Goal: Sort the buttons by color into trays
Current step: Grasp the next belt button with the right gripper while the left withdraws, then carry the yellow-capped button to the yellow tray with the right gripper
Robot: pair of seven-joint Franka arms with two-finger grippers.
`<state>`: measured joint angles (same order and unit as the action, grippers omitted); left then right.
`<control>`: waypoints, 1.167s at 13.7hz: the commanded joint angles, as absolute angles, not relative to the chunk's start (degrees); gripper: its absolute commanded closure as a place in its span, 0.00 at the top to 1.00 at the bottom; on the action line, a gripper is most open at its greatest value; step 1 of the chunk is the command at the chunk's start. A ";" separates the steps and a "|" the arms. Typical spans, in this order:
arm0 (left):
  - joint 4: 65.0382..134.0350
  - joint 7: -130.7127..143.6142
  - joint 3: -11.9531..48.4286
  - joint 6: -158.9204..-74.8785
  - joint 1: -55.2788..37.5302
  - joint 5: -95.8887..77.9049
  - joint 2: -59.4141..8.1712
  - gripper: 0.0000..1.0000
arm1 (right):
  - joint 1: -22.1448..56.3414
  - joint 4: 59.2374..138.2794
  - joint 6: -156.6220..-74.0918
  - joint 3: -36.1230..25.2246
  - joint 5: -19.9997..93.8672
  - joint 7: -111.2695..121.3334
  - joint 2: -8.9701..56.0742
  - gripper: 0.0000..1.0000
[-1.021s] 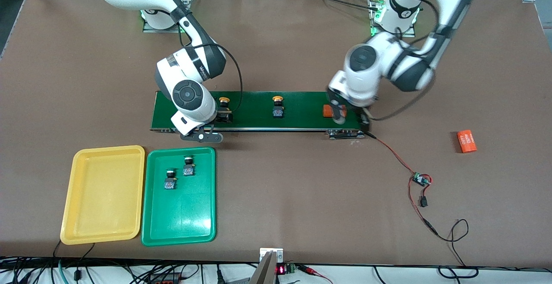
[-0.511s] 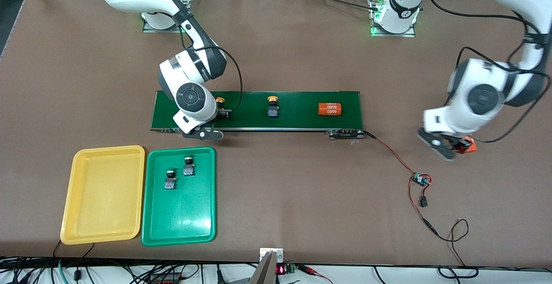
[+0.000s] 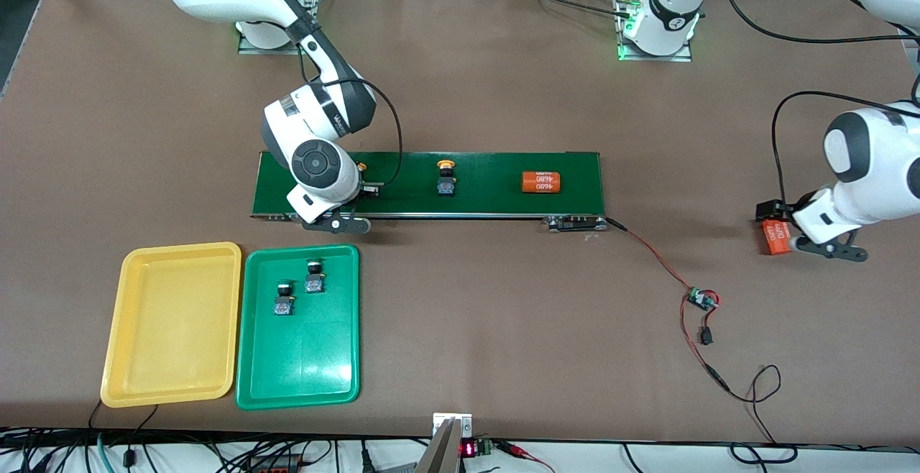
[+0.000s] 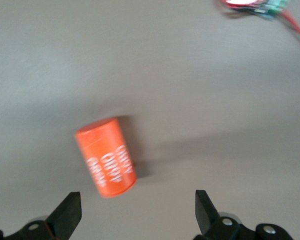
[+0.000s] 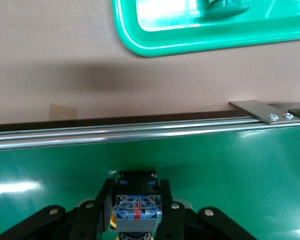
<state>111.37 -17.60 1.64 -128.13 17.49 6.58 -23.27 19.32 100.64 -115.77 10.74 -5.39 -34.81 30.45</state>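
Right gripper (image 5: 137, 220), wrist bent down over the conveyor belt's (image 3: 489, 196) end, pinches a yellow-capped button (image 5: 137, 209); left gripper (image 4: 135, 212) hovers spread over an orange cylinder (image 4: 106, 157).

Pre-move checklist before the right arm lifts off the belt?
1. Right pincer shut on yellow-capped button: ok.
2. Yellow tray has bare floor to receive it: ok.
3. Green tray holds the two black-capped buttons: ok.
4. Second yellow-capped button on the conveyor belt, apart from the right pincer: ok.
5. Left pincer open over the table beside an orange cylinder, away from the belt: ok.
6. Grip firm enough to lift: cannot tell.
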 commanded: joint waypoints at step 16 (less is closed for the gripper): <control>108.63 -4.57 -2.20 -134.38 17.67 2.12 -32.96 1.00 | -2.18 81.13 -113.00 10.63 -5.54 -3.19 35.15 0.24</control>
<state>109.60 -4.58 -1.96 -134.44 17.78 4.72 -32.13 0.63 84.76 -110.88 9.69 -5.44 -7.91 32.12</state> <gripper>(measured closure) 0.000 0.599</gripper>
